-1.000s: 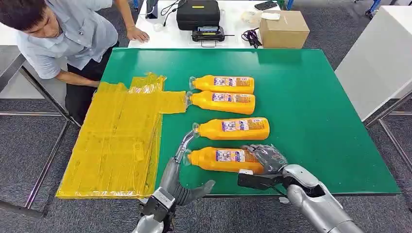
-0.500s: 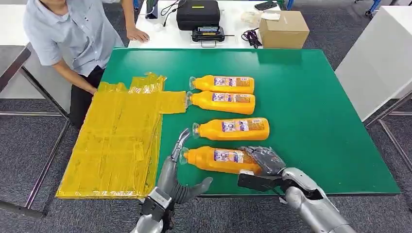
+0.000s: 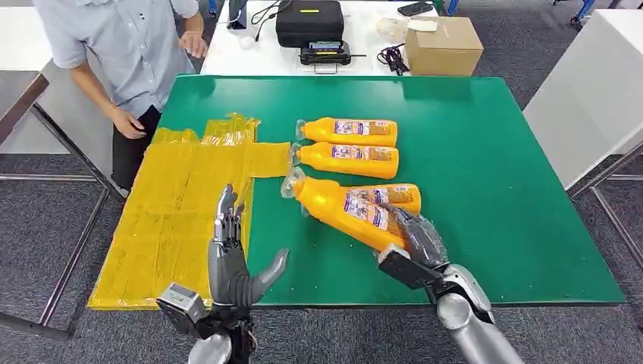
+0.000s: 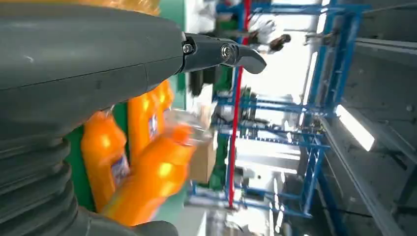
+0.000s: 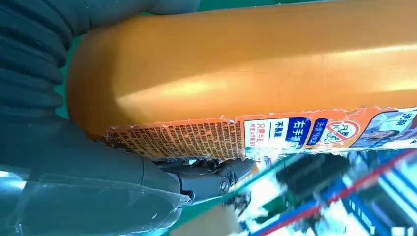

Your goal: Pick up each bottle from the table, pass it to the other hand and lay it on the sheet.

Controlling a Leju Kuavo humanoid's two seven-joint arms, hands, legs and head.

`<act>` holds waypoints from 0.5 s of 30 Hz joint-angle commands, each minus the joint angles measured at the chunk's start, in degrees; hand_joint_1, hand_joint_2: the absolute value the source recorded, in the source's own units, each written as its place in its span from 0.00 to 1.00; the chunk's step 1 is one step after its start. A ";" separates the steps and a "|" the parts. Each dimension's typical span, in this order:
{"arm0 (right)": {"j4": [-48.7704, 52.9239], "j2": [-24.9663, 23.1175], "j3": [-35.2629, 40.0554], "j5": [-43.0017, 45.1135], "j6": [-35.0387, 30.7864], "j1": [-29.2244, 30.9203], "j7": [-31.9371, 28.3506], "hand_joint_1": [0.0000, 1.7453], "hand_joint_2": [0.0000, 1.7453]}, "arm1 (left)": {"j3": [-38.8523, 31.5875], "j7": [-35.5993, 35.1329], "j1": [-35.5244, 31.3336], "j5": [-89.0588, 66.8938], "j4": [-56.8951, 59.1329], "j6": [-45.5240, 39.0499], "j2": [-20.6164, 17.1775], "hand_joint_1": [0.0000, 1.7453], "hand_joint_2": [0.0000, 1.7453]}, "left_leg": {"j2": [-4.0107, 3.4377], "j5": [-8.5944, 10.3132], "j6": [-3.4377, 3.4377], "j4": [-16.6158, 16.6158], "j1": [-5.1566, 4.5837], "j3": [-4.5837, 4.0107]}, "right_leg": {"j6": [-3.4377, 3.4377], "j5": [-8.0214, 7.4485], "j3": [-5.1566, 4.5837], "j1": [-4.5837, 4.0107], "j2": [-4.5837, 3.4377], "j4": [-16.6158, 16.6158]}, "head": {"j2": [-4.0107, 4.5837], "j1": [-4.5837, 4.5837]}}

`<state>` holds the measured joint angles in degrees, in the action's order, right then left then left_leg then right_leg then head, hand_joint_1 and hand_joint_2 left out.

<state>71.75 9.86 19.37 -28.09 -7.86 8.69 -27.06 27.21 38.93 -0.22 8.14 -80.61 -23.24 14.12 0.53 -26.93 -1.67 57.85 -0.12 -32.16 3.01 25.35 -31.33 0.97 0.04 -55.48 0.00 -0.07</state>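
Note:
My right hand [image 3: 415, 241] grips the base of an orange bottle [image 3: 341, 207] and holds it lifted off the green table [image 3: 485, 174], tilted with its clear cap up and to the left. The right wrist view shows the same bottle [image 5: 255, 73] close up, label facing the camera, with the fingers [image 5: 206, 179] wrapped under it. My left hand [image 3: 231, 262] is raised above the table's front edge with fingers spread and nothing in it, left of the held bottle. Three more orange bottles lie on the table: two [image 3: 347, 131] [image 3: 346, 158] at the back, one [image 3: 394, 196] partly behind the held bottle. The yellow sheet [image 3: 182, 220] covers the table's left side.
A person [image 3: 121, 53] stands at the table's back left corner, one hand [image 3: 125, 125] near the sheet's far edge. Behind the green table, a white table carries a black case [image 3: 309, 21] and a cardboard box [image 3: 443, 45]. Another white table [image 3: 599, 91] stands at the right.
My right hand has lifted the nearest bottle off the table and tilted it, cap up and left. My left hand has risen and turned upright. The person has straightened up and drawn back.

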 commanded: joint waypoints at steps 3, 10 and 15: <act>4.63 -5.55 -3.87 3.11 0.72 -1.52 -5.14 1.00 1.00 | -1.66 -5.16 -0.34 18.22 9.06 20.01 -2.58 0.00 1.00 | -0.15 0.00 0.11 -0.10 0.00 0.18 | -0.13 -0.02 0.11 -0.01 -0.12 0.05 | 0.00 -0.02; 1.63 -7.78 1.06 3.71 3.47 0.31 -6.16 1.00 1.00 | 0.17 -7.22 -3.02 19.09 11.79 26.26 -2.38 0.00 1.00 | -0.12 0.02 0.08 -0.07 0.02 0.13 | -0.10 -0.03 0.06 -0.02 -0.08 0.03 | 0.00 0.00; 0.26 -8.80 6.01 3.19 5.51 1.24 -7.10 1.00 1.00 | 0.12 -6.89 -5.49 17.71 13.45 25.36 -1.50 0.00 1.00 | -0.18 0.01 0.10 -0.04 0.04 0.12 | -0.12 -0.04 0.06 -0.05 -0.14 0.00 | 0.00 0.00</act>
<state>75.76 3.41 18.38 -24.61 -4.20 6.70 -33.46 26.62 32.09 -0.53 26.73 -74.03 2.75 13.44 0.52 -26.92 -1.66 57.85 -0.11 -32.14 3.01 25.35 -31.32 0.96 0.03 -55.50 0.00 -0.07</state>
